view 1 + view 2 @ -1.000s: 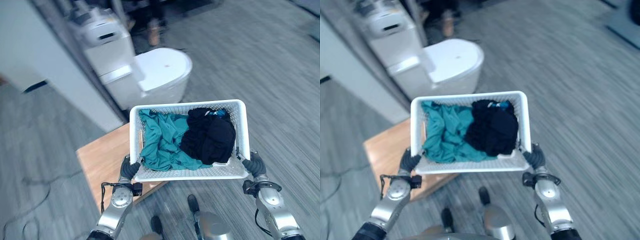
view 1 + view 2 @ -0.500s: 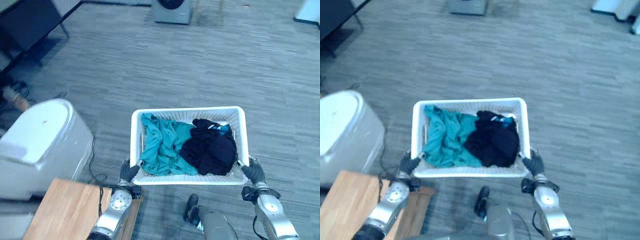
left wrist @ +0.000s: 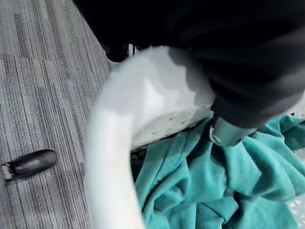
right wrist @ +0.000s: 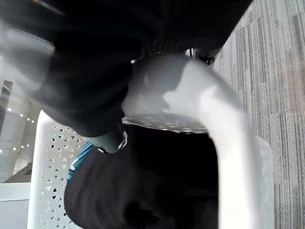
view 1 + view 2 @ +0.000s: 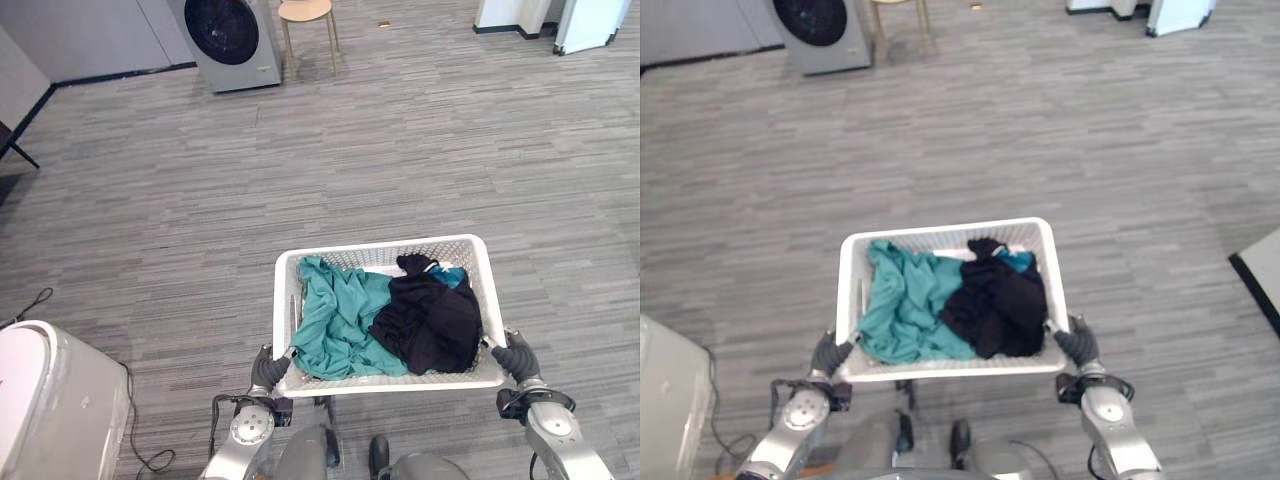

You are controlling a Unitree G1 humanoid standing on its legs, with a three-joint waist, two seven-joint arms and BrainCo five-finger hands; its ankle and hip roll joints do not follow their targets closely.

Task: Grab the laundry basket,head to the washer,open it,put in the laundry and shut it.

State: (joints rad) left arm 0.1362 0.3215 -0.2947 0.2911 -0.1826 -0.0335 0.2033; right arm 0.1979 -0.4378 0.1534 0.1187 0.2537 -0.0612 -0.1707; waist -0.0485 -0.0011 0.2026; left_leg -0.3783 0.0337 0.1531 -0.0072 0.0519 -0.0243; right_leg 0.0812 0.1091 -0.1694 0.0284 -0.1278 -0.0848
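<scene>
Swung round since earlier: grey front-loading washer (image 5: pixel 232 42) now ahead. Left hand (image 5: pixel 268 368), right hand (image 5: pixel 514 358) curled round white perforated plastic basket (image 5: pixel 285 305) rim. Risk: rim slipping off fingers mid-stride, teal cloth (image 5: pixel 338 325) spilling.

Both arms reach forward, level. Left robot hand (image 5: pixel 270 368) and right robot hand (image 5: pixel 515 357) are each curled closed, gripping at opposite sides.

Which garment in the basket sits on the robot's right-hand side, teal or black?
The black garment. It's piled by the right hand; the teal garment fills the laundry basket's left half.
</scene>
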